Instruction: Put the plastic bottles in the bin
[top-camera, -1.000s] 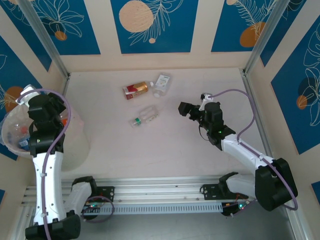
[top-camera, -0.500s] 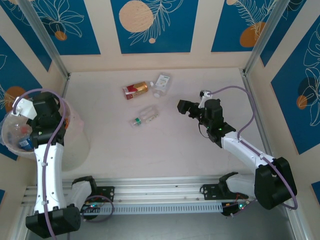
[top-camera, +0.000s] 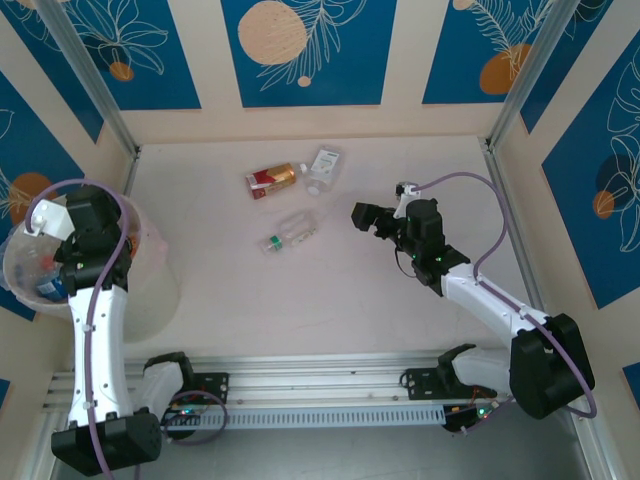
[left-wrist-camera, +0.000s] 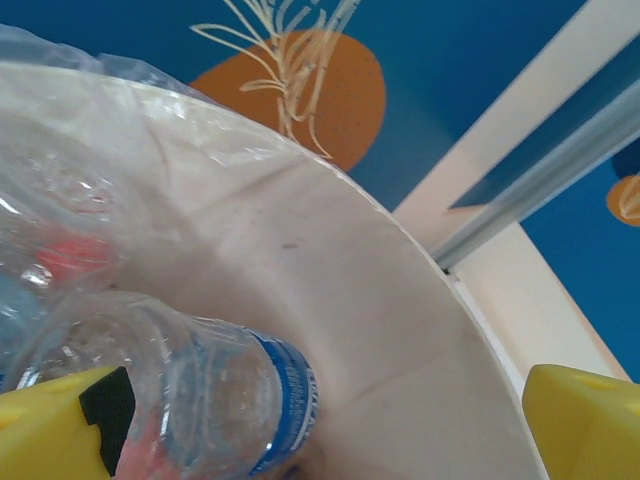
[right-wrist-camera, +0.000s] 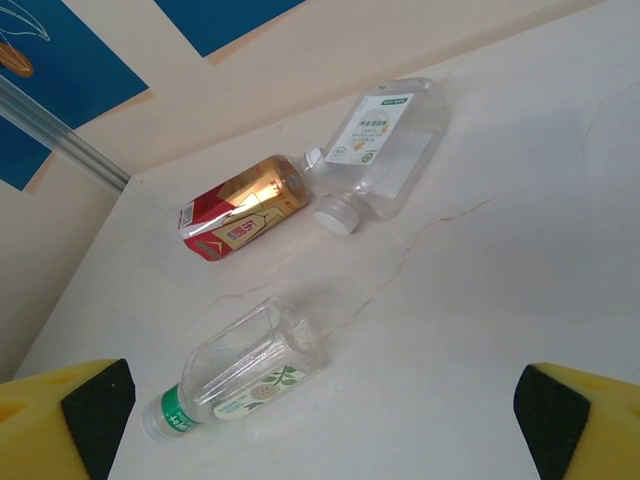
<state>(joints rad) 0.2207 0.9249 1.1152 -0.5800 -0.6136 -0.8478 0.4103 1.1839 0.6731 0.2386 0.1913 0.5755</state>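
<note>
I count three loose: red-gold bottle, white-labelled bottle, green-capped bottle, plus one bin. Left gripper hangs released over it. Right gripper sits low, jaws wide.

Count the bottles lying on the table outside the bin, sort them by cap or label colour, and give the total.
Red-and-gold bottle: 1
White-capped clear bottle: 1
Green-capped clear bottle: 1
Total: 3
</note>
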